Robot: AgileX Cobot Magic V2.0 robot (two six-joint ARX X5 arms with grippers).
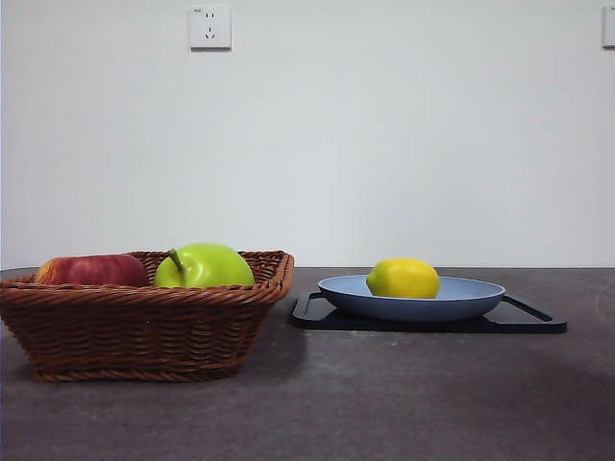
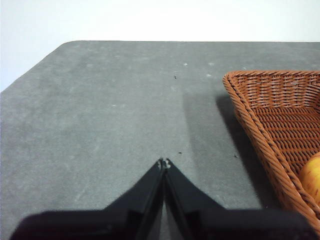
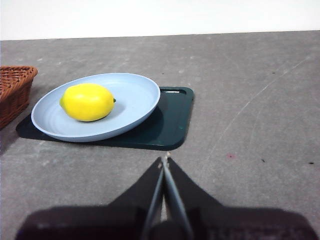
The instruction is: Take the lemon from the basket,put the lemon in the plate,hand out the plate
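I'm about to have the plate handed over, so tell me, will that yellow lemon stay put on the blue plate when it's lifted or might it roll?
The small yellow oval lemon will probably roll if the round shallow blue-grey plate tilts: it is rounded and lies loose. The raised rim may catch it. The plate looks rigid, resting on the flat black tray.

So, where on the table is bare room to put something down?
Bare table lies beside the black tray, away from the wicker basket, and in front of both. The basket holds a red apple and a green apple; the lemon lies on the blue plate.
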